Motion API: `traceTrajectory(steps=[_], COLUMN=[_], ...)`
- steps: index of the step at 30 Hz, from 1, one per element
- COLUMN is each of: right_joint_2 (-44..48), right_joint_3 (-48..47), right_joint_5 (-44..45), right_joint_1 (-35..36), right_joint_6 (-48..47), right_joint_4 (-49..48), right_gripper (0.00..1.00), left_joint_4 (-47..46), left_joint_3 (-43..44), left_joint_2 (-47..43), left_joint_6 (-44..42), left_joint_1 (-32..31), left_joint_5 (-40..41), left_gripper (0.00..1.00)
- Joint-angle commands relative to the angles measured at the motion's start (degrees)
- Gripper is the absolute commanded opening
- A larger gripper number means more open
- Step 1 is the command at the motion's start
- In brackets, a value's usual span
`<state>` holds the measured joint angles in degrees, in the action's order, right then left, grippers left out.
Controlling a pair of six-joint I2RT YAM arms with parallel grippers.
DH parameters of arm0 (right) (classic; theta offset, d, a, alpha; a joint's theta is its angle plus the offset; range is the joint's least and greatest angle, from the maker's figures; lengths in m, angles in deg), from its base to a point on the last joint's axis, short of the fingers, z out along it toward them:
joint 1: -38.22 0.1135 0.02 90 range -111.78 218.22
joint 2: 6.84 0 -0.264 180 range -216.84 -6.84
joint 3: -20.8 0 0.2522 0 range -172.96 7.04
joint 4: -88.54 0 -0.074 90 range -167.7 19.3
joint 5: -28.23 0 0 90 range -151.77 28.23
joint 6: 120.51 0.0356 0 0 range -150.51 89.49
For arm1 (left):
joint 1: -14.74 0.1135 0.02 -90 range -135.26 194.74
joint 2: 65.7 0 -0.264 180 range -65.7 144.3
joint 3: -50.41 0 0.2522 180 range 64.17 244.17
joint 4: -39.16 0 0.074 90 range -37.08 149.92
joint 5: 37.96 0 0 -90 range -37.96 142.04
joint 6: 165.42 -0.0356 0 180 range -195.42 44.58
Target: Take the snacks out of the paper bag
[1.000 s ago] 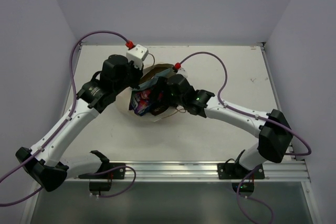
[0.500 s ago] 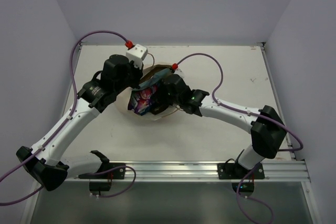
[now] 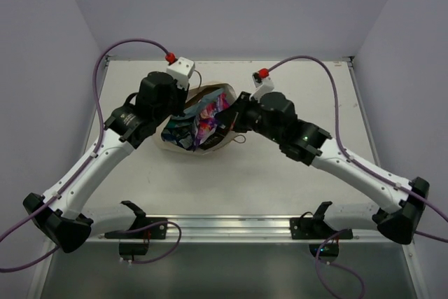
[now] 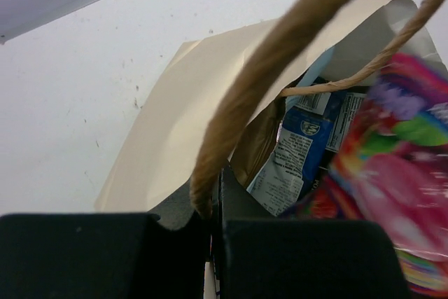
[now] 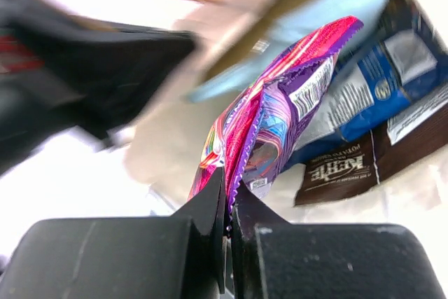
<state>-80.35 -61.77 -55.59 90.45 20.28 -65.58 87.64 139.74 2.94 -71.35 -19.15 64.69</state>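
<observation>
The paper bag (image 3: 165, 143) lay a little left of the middle of the tabletop (image 3: 301, 180), toward its far edge, with its mouth gaping. The left gripper (image 4: 213, 211) was pinched tight on the string handle (image 4: 280, 54). The right gripper (image 5: 228, 208) was clamped on an edge of the magenta-purple packet (image 5: 273, 110), which seemed to hang over the bag's mouth. A blue-and-white packet (image 5: 371, 85) and a brown packet (image 5: 343, 169) lay inside.

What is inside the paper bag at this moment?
A magenta packet, pinched by the right claw, sits at the mouth; below it lie a blue-and-white packet and a brown packet. The wall of the bag and these packets cover anything deeper.
</observation>
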Motion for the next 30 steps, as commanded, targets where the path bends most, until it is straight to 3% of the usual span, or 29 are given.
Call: traceTrajectory(steps=[1,8,14,18,20,23,30], right_joint_2=[7.84,22.77,30.1,25.99,23.34,18.6,-0.12], right_joint_3=[-4.3,-5.72,-1.51,3.49,5.79,13.16,10.99], right_joint_5=[-3.17,-5.13,4.46,1.4,-4.57,-10.99,-21.62], right_joint_1=[-1.68,-10.9,-23.65,-29.98,-32.71,-33.86,-34.91], right_joint_6=[-6.57,-12.72,-19.84,-19.59,-19.14,-20.29,-21.69], right_joint_4=[2.19,7.13,9.23,9.06,6.88,-8.46,-22.99], right_gripper=[0.0,0.0,0.0,0.0,0.0,0.0,0.0], left_joint_4=[1.67,2.19,2.63,2.37,2.37,3.33,3.07], left_joint_3=[0.28,-0.78,-0.34,0.19,0.89,2.29,2.04], left_joint_2=[-0.7,-1.14,-1.14,-1.4,-1.14,-0.26,-0.79], left_joint_6=[1.63,2.69,2.78,0.76,-0.29,-1.43,-3.11], left_joint_1=[-0.21,-0.13,-0.12,-0.12,-0.12,-0.04,-0.12], left_joint_5=[3.0,4.84,4.06,3.97,4.05,3.97,4.41], left_gripper=[0.0,0.0,0.0,0.0,0.0,0.0,0.0])
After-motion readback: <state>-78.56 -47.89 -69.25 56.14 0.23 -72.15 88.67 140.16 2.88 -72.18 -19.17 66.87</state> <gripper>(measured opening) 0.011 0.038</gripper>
